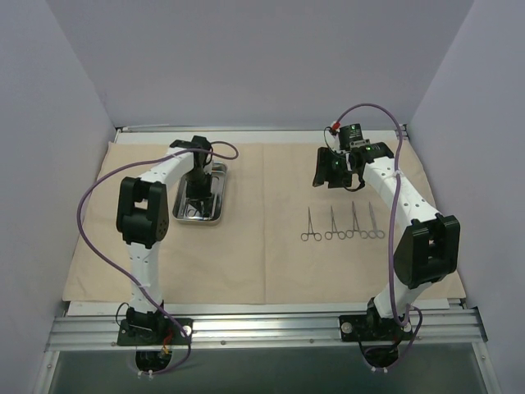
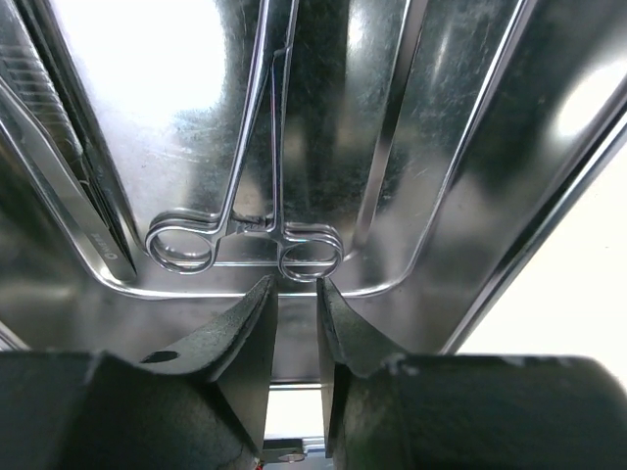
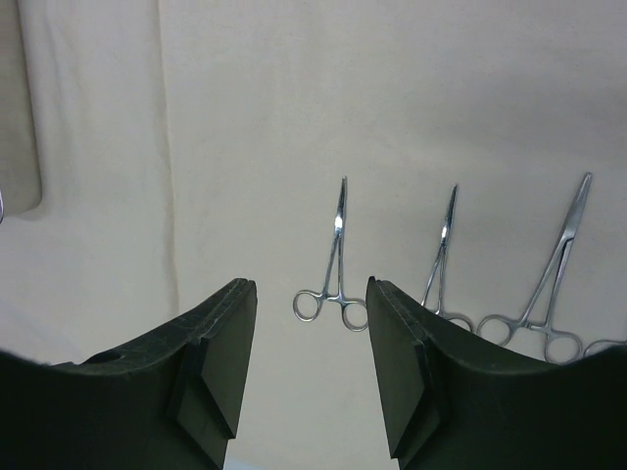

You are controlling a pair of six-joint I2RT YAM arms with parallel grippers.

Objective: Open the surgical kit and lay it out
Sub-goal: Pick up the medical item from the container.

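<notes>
Left wrist alone: forceps [image 2: 253, 227] inside tray [image 2: 176, 88], left claw [image 2: 296, 286] narrow, empty; right claw [image 3: 312, 284] half-wide, empty.

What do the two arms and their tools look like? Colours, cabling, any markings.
Both arms alike: left arm and right arm have white links with bulky black joint housings. A purple cable loops along each, the right one's meeting a red connector by the wrist. Left tool and right tool have matte black, wedge-shaped fingers. No markings legible.

Pale enclosure walls [image 1: 246, 57] are seen across the upper frame, and an aluminium rail [image 1: 271, 331] is mounted along the bottom.
</notes>
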